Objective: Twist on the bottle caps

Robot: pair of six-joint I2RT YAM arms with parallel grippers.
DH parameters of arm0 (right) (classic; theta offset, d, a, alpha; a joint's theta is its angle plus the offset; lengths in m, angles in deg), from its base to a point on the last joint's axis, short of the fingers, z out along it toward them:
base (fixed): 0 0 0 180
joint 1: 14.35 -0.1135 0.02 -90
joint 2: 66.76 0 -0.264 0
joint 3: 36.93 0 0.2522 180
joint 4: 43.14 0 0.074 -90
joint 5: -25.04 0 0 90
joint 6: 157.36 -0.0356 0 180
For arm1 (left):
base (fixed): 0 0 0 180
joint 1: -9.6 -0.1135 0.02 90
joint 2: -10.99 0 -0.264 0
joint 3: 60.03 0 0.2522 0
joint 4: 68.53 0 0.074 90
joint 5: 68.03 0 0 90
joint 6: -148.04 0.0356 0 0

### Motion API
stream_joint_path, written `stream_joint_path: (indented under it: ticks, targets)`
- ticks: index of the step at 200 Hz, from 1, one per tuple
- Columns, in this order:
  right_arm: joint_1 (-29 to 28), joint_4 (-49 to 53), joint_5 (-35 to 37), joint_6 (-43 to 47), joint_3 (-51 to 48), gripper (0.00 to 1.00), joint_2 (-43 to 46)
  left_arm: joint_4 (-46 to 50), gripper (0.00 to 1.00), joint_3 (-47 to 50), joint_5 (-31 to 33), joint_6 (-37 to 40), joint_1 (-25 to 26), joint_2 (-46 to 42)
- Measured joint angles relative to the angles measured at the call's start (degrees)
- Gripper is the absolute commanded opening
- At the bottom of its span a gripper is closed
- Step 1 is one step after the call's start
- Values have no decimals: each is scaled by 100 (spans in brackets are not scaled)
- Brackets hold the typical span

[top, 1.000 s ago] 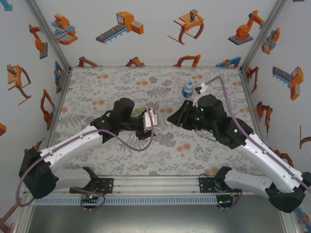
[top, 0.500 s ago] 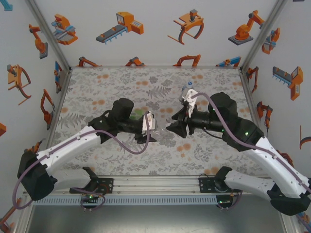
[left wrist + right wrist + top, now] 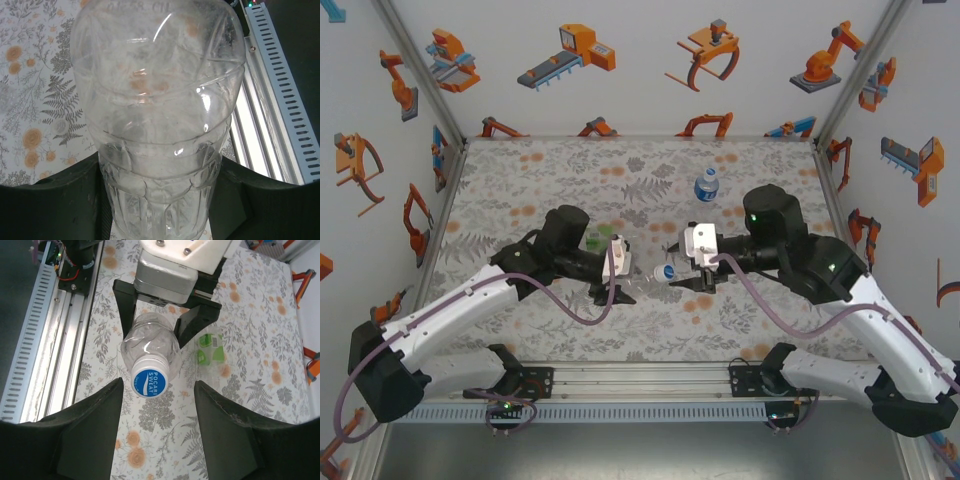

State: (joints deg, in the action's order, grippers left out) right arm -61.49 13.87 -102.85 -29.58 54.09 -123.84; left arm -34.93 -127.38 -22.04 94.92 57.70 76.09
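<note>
Fern-and-orange-flower cloth covers the table, boxed in by white walls with orange robot stickers. A slotted rail lines the near edge. Mid-table the left gripper clamps a clear bottle level. The right gripper stands parted around its cap, not touching. A blue-labelled bottle stands far right.

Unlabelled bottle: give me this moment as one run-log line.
left gripper: shut on unlabelled bottle, held sideways | cap: on neck, facing right gripper | right gripper: fingers open either side of cap, not touching
</note>
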Motion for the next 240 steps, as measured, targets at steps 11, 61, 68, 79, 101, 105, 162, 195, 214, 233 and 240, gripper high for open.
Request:
stream_joint_path:
  ticks: [11, 61, 68, 79, 101, 105, 162, 195, 214, 233, 240]
  targets:
    - [-4, -11, -59, 83, -15, 53, -2, 44, 0, 0, -4, 0, 0, 0]
    - [-33, -63, -256, 240, -181, 44, -13, 96, 0, -2, -22, 0, 0, 0]
    - [-33, -61, -275, 243, -186, 44, -26, 103, 0, -4, -22, 0, 0, 0]
    - [-37, -63, -308, 247, -192, 43, -48, 105, 0, -4, -26, 0, 0, 0]
    - [-50, -63, -323, 262, -201, 43, -85, 114, 0, -7, -39, 0, 0, 0]
    - [-55, -61, -323, 262, -203, 43, -90, 118, 0, -7, -42, 0, 0, 0]
    - [-66, -61, -326, 267, -227, 36, -129, 125, 0, -9, -48, 0, 0, -35]
    - [-63, -68, -304, 254, -227, 20, -142, 168, 0, -9, -59, -2, 0, -39]
    - [-74, -168, -234, -13, -254, 8, -140, 166, 0, -9, -57, -7, -2, -42]
    - [-74, -291, -44, -601, -269, 0, -140, 136, 0, -7, -7, -57, -7, -42]
    - [-74, -372, 52, -879, -282, 0, -136, 72, 0, 0, 44, -101, -11, -44]
